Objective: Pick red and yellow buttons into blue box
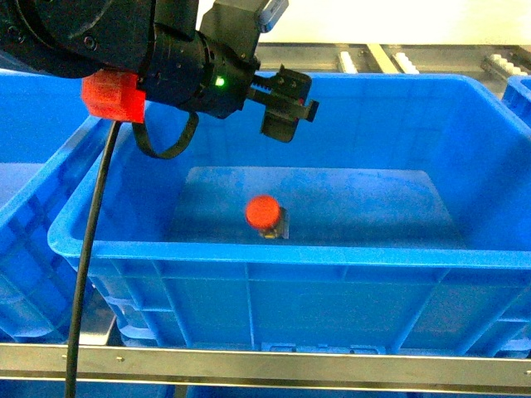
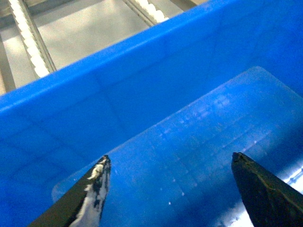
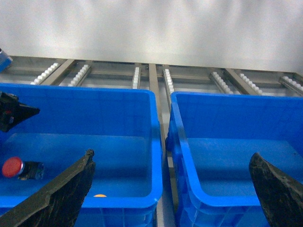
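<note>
Because the small red-capped push-button switch with its black body (image 1: 265, 217) is lying on its side on the floor of the large deep blue plastic crate (image 1: 274, 253), that half of the task is looking done, and the placement is explaining why nothing is being carried now. In the right wrist view a small yellow-orange spot (image 3: 99, 195) is peeking over the crate's near rim; it may be the yellow button, but too little is showing to be sure.

The left gripper (image 1: 286, 104) is hanging above the crate's interior, toward the far wall and well apart from the red switch, with its fingers (image 2: 92, 194) spread wide and only bare blue floor showing between them. That pose is reading as a hand that is free for the next pick.

The right gripper (image 3: 173, 189) is sitting back and off to the side, its dark fingers apart and empty, looking across both this crate and a second blue crate (image 3: 236, 142) just beside it. Beyond them, metal roller rails (image 3: 168, 80) are running toward a pale wall, which is suggesting the crates are parked on a conveyor rack.
</note>
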Tool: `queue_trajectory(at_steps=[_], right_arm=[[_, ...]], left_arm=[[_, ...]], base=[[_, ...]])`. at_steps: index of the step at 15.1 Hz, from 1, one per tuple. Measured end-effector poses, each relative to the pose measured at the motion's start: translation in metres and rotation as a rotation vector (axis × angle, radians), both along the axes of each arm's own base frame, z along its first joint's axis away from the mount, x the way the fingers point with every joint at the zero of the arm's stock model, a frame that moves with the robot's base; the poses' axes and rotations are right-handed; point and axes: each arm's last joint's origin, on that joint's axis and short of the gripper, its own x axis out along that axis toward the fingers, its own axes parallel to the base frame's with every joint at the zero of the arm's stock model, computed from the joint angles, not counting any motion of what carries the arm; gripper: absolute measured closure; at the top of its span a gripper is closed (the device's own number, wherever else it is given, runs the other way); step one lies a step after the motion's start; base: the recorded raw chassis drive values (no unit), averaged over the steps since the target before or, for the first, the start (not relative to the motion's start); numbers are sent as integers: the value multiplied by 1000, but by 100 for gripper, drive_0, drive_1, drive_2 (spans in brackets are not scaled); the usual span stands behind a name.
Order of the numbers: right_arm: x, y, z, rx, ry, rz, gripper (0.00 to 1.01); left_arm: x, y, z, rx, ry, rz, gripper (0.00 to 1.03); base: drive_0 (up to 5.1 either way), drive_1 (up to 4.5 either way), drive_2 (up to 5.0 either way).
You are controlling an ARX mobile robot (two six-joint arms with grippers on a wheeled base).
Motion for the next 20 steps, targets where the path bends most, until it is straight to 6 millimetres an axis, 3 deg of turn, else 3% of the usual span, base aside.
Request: queue_trajectory(at_steps=[2,6,8,11,15,16,18,20], right_arm=[[0,0,0,0,0,0,3],[0,0,0,0,0,0,3],[0,0,0,0,0,0,3],[0,0,0,0,0,0,3],[0,0,0,0,0,0,3],[0,0,0,0,0,0,3],[0,0,0,0,-1,-1,3],[0,-1,-1,-5,40,16,7]], left_arm=[[-12,-1,-4,-28,-30,-3,6],[-49,18,30,-227,-263,192,5],[-94,49,40,-304,-343,270,5],[-168,80,37,-295,-313,427,5],[-254,77,42,-315,-273,481,5],[-268,81,45,-330,-266,521,5],[-272,99,44,-372,-240,659,5],[-271,97,43,-406,-255,593,9]], base=[[0,0,0],[0,0,0],[0,0,0],[0,0,0],[0,0,0],[0,0,0],[0,0,0],[0,0,0]])
